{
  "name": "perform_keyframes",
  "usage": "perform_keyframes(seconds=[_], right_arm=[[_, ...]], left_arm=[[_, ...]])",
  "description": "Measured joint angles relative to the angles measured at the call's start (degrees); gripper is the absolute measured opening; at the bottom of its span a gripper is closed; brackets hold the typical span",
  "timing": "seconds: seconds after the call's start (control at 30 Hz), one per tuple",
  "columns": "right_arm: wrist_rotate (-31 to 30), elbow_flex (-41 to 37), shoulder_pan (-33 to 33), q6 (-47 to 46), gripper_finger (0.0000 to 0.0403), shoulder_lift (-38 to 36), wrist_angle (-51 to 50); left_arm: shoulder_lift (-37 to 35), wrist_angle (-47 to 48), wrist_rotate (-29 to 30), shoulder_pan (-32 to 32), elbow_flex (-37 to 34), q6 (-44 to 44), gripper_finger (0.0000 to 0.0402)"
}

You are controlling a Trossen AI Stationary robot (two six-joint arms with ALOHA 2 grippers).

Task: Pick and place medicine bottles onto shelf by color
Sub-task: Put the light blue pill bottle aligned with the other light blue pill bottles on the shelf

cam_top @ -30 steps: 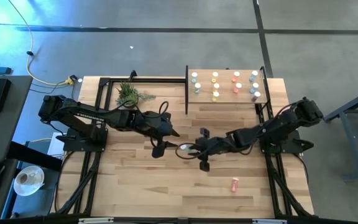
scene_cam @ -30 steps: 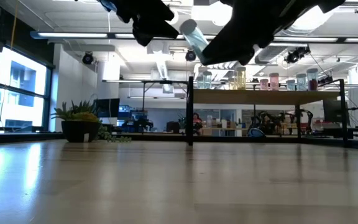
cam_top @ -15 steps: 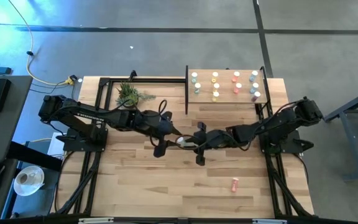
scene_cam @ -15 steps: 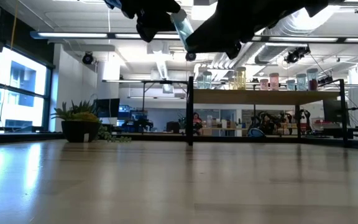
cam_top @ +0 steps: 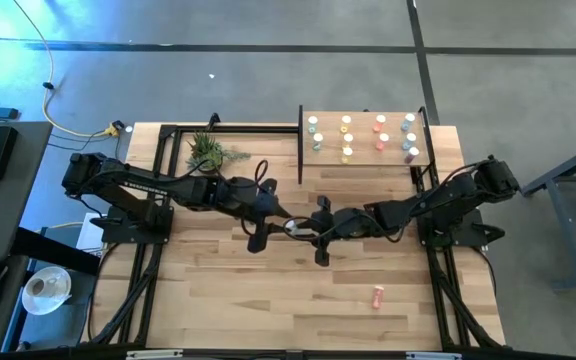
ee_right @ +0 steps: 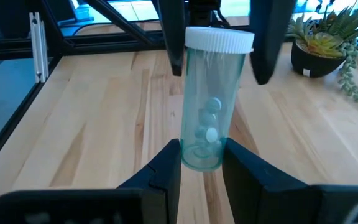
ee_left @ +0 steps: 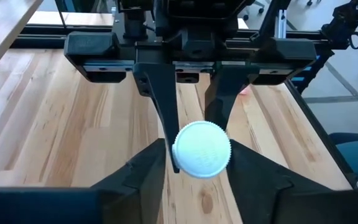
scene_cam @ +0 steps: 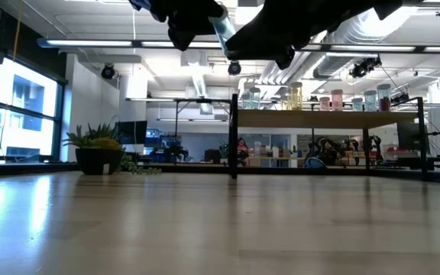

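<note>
From above, the arms hid most of the teal bottle (ee_right: 210,99), which held a few pale pills and hung over mid-bench, well in front of the shelf (cam_top: 363,160). The right pincer (ee_right: 201,158) pinched its base. The left pincer (ee_left: 197,158), spread a second before, had narrowed around the cap; whether it gripped, I could not tell.

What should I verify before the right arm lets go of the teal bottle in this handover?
1. Right gripper shut on the teal bottle at its base: ok.
2. Left gripper lined up at the white cap: ok.
3. Left gripper's hold on the cap firm: cannot tell.
4. Bottle held clear above the tabletop: ok.
5. Free spot by the shelved teal bottles on the shelf: cannot tell.
</note>
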State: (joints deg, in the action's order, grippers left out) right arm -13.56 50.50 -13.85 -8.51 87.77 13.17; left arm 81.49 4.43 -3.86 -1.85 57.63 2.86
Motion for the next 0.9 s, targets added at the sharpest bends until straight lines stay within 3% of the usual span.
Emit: perform_keyframes(seconds=[0.2,0.4,0.67,0.9], right_arm=[[0.0,0.0,0.0,0.0,0.0084,0.0,0.0],[-0.1,0.0,0.0,1.2,0.0092,0.0,0.0],[-3.0,0.0,0.0,1.5,0.0154,-1.3,-0.7],[-6.4,0.0,0.0,1.5,0.0183,-10.1,-7.5]], left_arm=[[0.0,0.0,0.0,0.0,0.0,0.0,0.0113],[0.0,0.0,0.0,0.0,0.0,0.0,0.0108],[0.0,0.0,0.0,0.0,0.0,0.0,0.0109],[0.0,-0.2,0.2,-1.8,0.0,0.0,0.0108]])
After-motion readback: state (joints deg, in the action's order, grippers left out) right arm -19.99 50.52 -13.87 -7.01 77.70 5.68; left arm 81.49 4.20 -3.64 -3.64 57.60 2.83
